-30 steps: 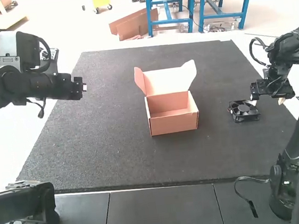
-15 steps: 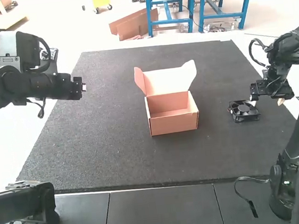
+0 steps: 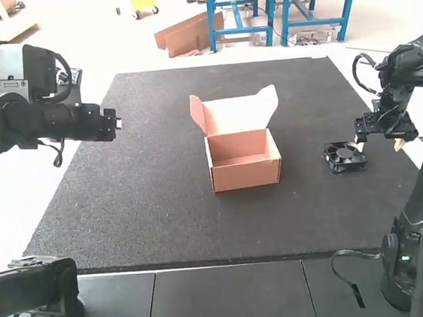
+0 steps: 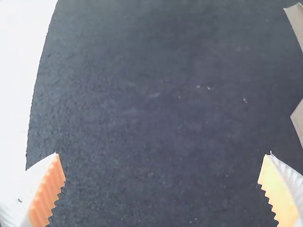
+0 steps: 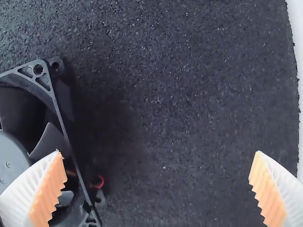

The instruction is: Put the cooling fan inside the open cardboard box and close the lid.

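Note:
A black square cooling fan lies flat on the dark mat, right of the brown cardboard box. The box stands mid-mat with its lid flap raised at the back. My right gripper hangs open just right of the fan; in the right wrist view one finger sits over the fan's edge and the other over bare mat. My left gripper is open at the far left, high over the mat, with nothing between its fingers.
The black mat covers the table, with white table surface beyond its left and right edges. Free mat lies between the box and the fan. A box corner shows in the left wrist view.
The right gripper has shifted very slightly to the right beside the fan. The left arm, box and fan have not moved.

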Action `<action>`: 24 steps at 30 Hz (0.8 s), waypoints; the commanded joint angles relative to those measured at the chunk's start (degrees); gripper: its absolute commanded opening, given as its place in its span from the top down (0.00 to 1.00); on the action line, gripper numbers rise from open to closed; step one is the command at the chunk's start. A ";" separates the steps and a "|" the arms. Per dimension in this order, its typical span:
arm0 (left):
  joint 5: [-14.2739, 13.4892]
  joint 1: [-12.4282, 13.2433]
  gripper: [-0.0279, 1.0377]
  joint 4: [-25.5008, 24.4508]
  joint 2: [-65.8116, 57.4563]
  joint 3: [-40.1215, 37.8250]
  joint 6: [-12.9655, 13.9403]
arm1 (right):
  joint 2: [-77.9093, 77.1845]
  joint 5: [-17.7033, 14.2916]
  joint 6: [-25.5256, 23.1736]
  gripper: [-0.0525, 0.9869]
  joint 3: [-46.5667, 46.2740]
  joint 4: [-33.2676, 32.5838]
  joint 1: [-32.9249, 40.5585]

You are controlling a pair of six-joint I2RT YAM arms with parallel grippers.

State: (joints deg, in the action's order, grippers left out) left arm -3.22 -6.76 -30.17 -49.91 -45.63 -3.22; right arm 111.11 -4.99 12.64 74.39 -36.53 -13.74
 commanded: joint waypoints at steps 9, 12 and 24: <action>-0.38 0.26 0.06 0.29 0.96 -1.75 0.41 | 2.18 -0.63 -0.60 0.09 0.23 0.06 -0.15; -0.47 0.26 0.06 0.20 0.96 -1.75 0.41 | 2.44 -0.63 -0.52 0.09 0.23 0.15 -0.15; -0.47 0.26 0.06 -0.06 0.96 -1.75 0.24 | 4.20 0.95 -1.48 0.24 0.32 0.32 -0.15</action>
State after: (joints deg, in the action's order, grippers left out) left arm -3.22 -6.76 -30.28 -49.91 -45.63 -3.22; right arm 114.37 -4.71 12.27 74.39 -36.12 -13.74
